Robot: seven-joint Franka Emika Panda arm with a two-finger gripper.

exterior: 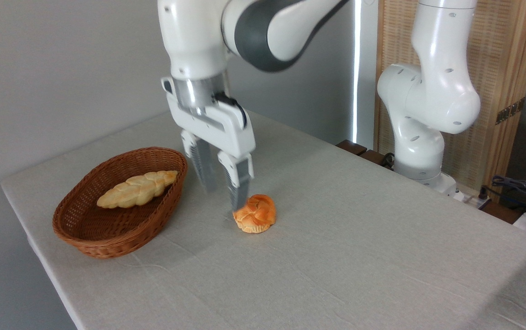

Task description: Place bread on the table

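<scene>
A single white robot arm is reaching down over a table covered in light grey-beige cloth. Its gripper is pointing straight down with the two ribbed fingers standing apart, and nothing is sitting between them. The fingers are looking slightly blurred, so whether the right fingertip is touching anything cannot be told.

The bread, a small round golden-orange bun with a knotted top, is resting on the cloth near the middle of the table, somewhat toward its left end. It is lying just to the right of the gripper and slightly below it, its left edge right beside the right fingertip. The bun is roughly round, so it is showing no clear long axis.

To the left of the gripper, near the table's left edge, a brown oval wicker basket is sitting. Inside it a long pale braided loaf is lying with its long axis running from lower left to upper right.

Counting: one arm, one gripper, one bun, one loaf, one basket.

Judging from this, the bun is already on the table and outside the basket, so the task appears done or nearly so, with only a lift clear of the bun remaining.
</scene>
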